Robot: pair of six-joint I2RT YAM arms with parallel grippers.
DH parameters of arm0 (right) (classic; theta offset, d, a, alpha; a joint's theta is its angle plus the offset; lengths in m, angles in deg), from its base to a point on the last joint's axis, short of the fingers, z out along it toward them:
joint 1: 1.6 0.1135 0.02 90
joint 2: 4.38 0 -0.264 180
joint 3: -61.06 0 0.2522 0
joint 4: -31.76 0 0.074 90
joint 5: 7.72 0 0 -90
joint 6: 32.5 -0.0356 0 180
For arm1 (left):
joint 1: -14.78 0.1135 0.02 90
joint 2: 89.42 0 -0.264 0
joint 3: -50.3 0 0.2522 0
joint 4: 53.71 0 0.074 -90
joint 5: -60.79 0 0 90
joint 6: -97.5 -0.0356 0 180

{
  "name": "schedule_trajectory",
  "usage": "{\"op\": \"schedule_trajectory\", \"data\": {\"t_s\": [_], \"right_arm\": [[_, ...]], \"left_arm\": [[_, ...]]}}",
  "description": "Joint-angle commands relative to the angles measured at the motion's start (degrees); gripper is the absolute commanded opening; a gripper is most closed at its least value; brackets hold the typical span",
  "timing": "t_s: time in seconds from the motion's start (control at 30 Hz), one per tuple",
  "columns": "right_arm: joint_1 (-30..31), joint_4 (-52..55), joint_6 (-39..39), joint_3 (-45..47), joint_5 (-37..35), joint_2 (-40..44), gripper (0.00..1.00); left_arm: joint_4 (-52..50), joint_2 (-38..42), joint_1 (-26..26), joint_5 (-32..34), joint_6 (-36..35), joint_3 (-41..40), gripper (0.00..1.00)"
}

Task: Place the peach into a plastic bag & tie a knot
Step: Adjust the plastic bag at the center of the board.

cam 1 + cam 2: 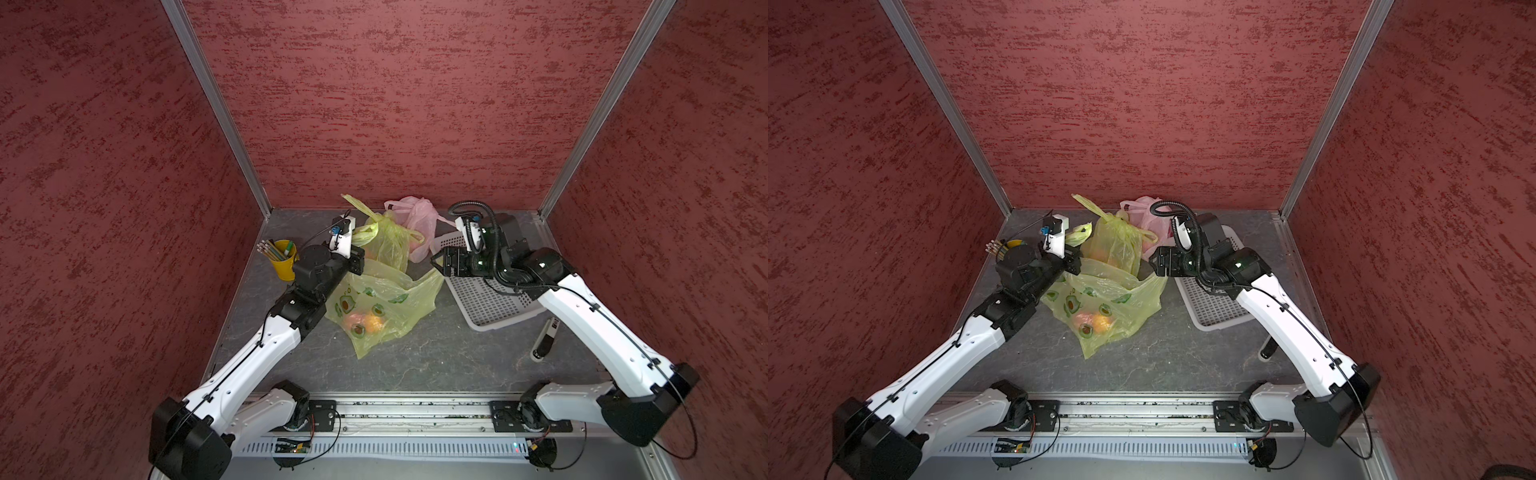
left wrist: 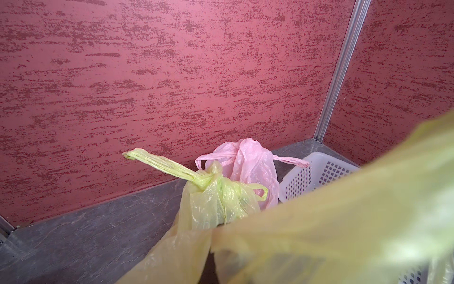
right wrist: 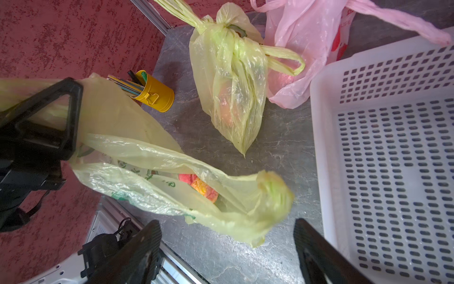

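The peach [image 1: 365,322] lies inside a yellow-green plastic bag [image 1: 386,299] with avocado prints, spread on the grey table in both top views. My left gripper [image 1: 356,266] is shut on the bag's upper left edge and holds it raised. In the left wrist view the bag film [image 2: 344,221] covers the jaws. My right gripper [image 3: 226,228] stands open, just off the bag's loose right handle [image 3: 272,189], which is blurred and touches neither finger. The peach [image 3: 199,186] shows through the bag's mouth in the right wrist view.
Behind the bag stand a knotted yellow-green bag [image 1: 384,241] and a pink bag [image 1: 417,224], each with fruit inside. A white perforated basket [image 1: 486,307] sits under the right arm. A yellow pencil cup [image 1: 284,259] is at the left, a stapler [image 1: 544,338] at the right.
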Motion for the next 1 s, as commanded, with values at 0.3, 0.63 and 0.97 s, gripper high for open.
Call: {"op": "schedule_trajectory", "data": {"t_s": [0.3, 0.63, 0.97], "right_arm": [[0.2, -9.9, 3.1, -2.9, 0.3, -4.3, 0.03], [0.2, -16.9, 17.3, -17.6, 4.4, -9.3, 0.00], [3.2, -38.1, 11.0, 1.0, 32.7, -3.7, 0.00]], "left_arm": [[-8.1, 1.6, 0.9, -2.7, 3.0, 2.2, 0.00], [-19.5, -1.7, 2.0, -30.5, 25.6, 5.2, 0.00], [-6.0, -7.3, 0.1, -33.9, 35.5, 0.1, 0.00]]}}
